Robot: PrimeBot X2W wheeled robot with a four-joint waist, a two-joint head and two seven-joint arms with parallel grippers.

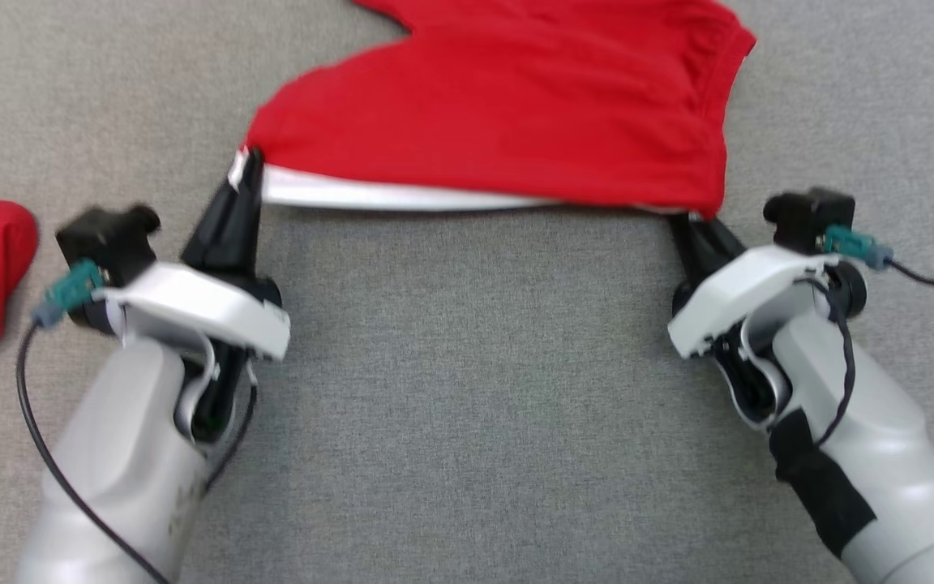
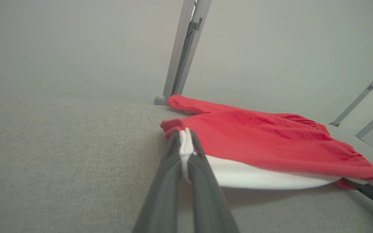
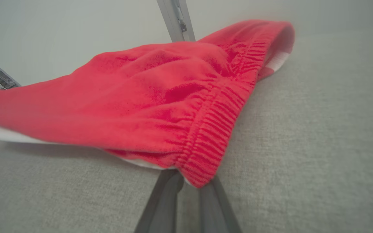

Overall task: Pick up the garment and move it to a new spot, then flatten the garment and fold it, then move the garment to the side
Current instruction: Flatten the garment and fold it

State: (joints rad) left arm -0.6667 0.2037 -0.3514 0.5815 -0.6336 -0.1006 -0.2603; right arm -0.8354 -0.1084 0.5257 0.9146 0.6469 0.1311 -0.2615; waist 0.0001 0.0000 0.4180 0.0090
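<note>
garment (image 1: 499,122): far-centre on worktop (image 1: 467,365), near edge raised, long axis left-right | left fingers (image 1: 228,219): pinching near-left corner | right fingers (image 1: 698,239): pinching near-right waistband corner | cloth lies beyond both, equally near

Light was even, soft and fairly bright, seemingly from overhead. A pale shadow (image 2: 270,197) lay on the grey surface (image 2: 76,168) beneath the lifted edge of the red garment (image 2: 270,142). The head view looked slightly smeared. In both wrist views the dark fingers (image 2: 163,197) near the lens were blurred, the background was hazy, and the metal posts (image 2: 186,51) leaned with wide-angle distortion.
</note>
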